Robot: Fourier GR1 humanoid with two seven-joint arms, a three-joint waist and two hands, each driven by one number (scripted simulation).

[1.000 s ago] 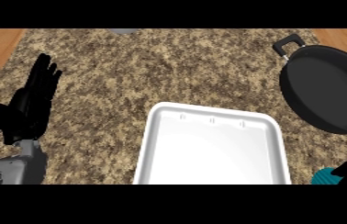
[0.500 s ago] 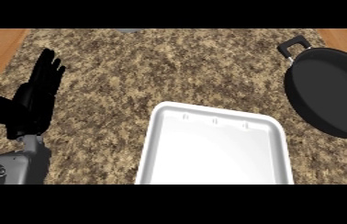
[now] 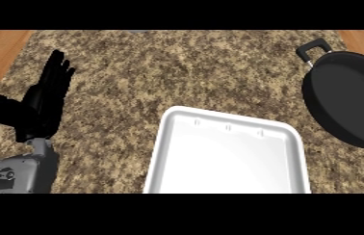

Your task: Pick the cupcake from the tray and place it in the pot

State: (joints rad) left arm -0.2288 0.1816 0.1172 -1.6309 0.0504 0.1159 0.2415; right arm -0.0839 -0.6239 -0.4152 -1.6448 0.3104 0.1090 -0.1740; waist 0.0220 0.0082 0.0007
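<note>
A smooth white rectangular tray (image 3: 227,157) with rounded corners lies on the speckled brown granite surface (image 3: 177,70), cut by the lower edge. A round matte black pot (image 3: 338,99) sits at the right edge, apart from the tray. The black left hand (image 3: 46,101) rests at left, fingers straight and open. The cupcake is out of sight.

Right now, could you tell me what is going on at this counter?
The cupcake is being carried in the right hand. The left hand rests open, fingers up, at the view's left. The white tray lies at the lower middle, the black pot at the right edge. Neither the cupcake nor the right hand is in view.
</note>
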